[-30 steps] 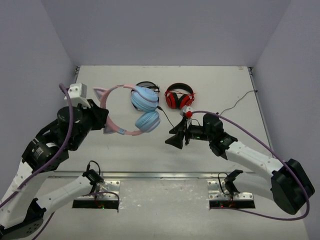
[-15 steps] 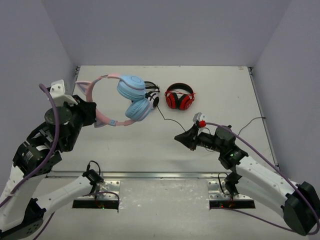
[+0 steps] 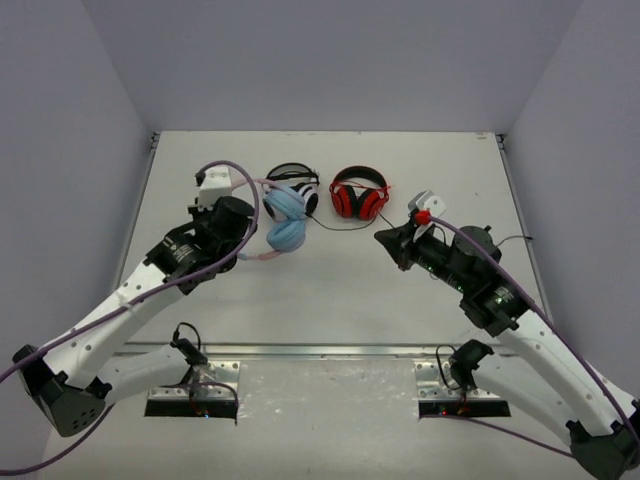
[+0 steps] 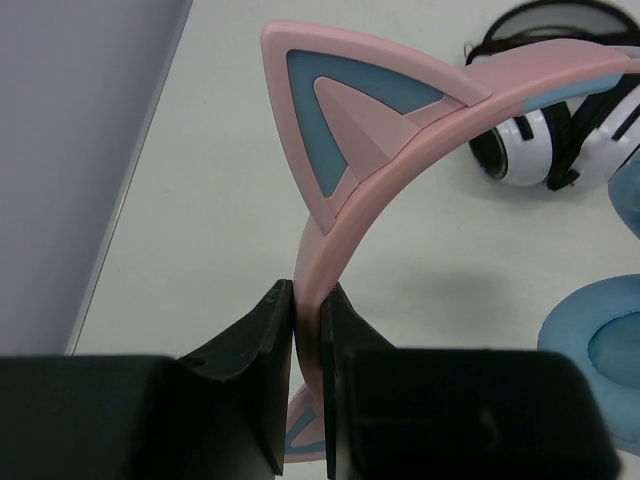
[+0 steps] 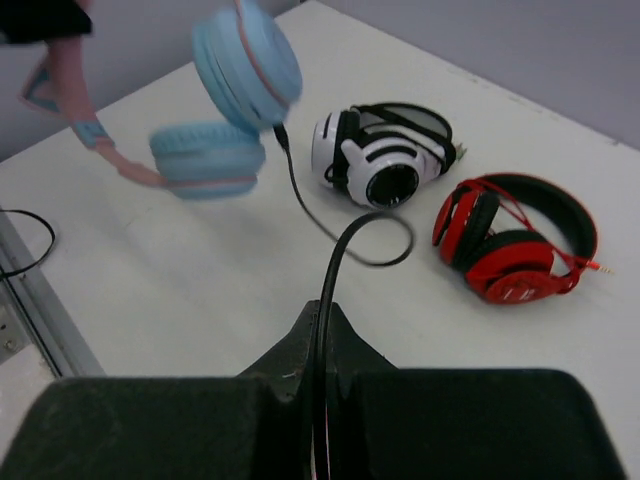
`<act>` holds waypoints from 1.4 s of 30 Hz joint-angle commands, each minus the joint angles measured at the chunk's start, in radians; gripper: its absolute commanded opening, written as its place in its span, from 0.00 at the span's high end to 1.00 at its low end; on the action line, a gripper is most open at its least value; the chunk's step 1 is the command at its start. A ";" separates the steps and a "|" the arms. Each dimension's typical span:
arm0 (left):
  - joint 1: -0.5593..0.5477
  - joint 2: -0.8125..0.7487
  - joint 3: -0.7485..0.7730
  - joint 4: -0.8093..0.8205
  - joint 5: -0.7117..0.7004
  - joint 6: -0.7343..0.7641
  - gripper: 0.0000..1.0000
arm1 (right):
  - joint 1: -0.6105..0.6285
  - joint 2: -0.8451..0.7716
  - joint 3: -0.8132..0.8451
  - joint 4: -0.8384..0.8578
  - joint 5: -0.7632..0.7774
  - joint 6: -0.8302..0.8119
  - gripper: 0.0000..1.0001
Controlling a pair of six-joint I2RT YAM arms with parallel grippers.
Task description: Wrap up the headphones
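Observation:
The headphones (image 3: 284, 217) have a pink cat-eared headband (image 4: 340, 210) and light blue ear cups (image 5: 245, 60). They hang above the table, left of centre, and look blurred in the right wrist view. My left gripper (image 4: 308, 300) is shut on the headband just below one cat ear (image 4: 345, 110); from above, the left gripper (image 3: 243, 224) sits left of the cups. The thin black cable (image 5: 335, 250) runs from a cup, loops over the table and passes between the shut fingers of my right gripper (image 5: 320, 315). In the top view the right gripper (image 3: 385, 240) is right of the cable (image 3: 345, 226).
White-and-black headphones (image 3: 300, 178) lie just behind the blue cups, very close to them. Red-and-black headphones (image 3: 358, 195) lie to their right, near the cable's loop. A loose thin wire (image 3: 510, 238) lies by the right wall. Grey walls enclose the table.
My left arm swung the headphones rightward, up to the white-and-black pair. My right gripper shut on the cable and drew back toward the far right.

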 commanded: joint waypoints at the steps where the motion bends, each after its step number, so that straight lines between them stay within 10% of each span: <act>1: -0.004 0.040 -0.007 0.149 0.072 0.071 0.99 | 0.002 0.023 0.188 -0.128 -0.015 -0.098 0.99; 9: -0.011 0.030 -0.132 0.354 0.558 0.257 1.00 | 0.013 0.267 0.536 -0.456 -0.350 -0.269 0.99; 16: -0.032 0.056 -0.150 0.399 1.001 0.300 0.99 | 0.092 0.407 0.704 -0.573 -0.146 -0.418 0.99; 20: -0.034 0.033 -0.161 0.422 1.106 0.305 1.00 | 0.121 0.467 0.732 -0.550 -0.175 -0.396 0.99; 34: -0.081 -0.006 -0.179 0.427 1.197 0.305 1.00 | 0.264 0.588 0.695 -0.392 0.553 -0.210 0.99; 42: -0.083 -0.061 -0.187 0.451 1.281 0.314 1.00 | 0.264 0.599 0.689 -0.404 0.489 -0.193 0.99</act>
